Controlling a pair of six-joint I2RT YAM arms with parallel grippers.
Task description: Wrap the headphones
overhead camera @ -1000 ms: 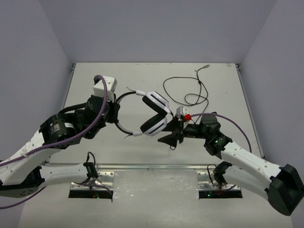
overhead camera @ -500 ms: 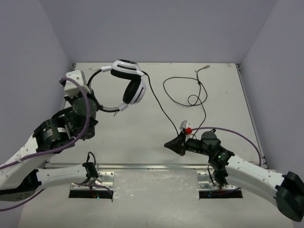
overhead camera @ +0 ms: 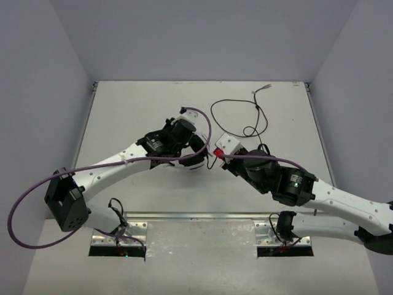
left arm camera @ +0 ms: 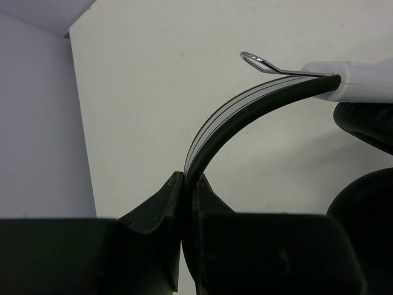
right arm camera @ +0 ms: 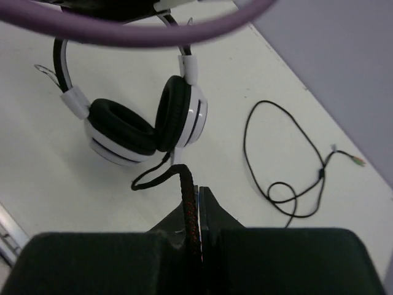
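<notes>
the headphones (right arm camera: 138,126) sit near the middle of the bench (overhead camera: 123,110), between the two wrists, and from above they are mostly hidden under the left arm (overhead camera: 116,163). only parts of both ear cups (overhead camera: 186,166), black pads and white shells, show beside it.

the left jaws are closed on the thin black headband (left arm camera: 245,107). they pinch it edge-on at the low part of its arc, with the band curving up and away to a white slider (left arm camera: 362,80). a black ear pad (left arm camera: 368,209) fills the lower right corner of the left wrist view.

in the right wrist view the two cups lean together, black pads touching, white shells facing out. whether they rest on the bench or hang just above it, i cannot tell.

the right jaws are clamped on the cord (right arm camera: 187,196) close to where it leaves the cups. the stretch they grip looks thicker and braided, and a short curl of it runs back to the underside of the cups. the right arm (overhead camera: 331,196) comes in from the near right.

the rest of the cord (overhead camera: 239,117) lies slack in loose loops on the bench toward the far right. its plug (overhead camera: 265,88) lies near the back edge.

a purple cable (right arm camera: 123,27) crosses the top of the right wrist view, in front of the headband.
</notes>
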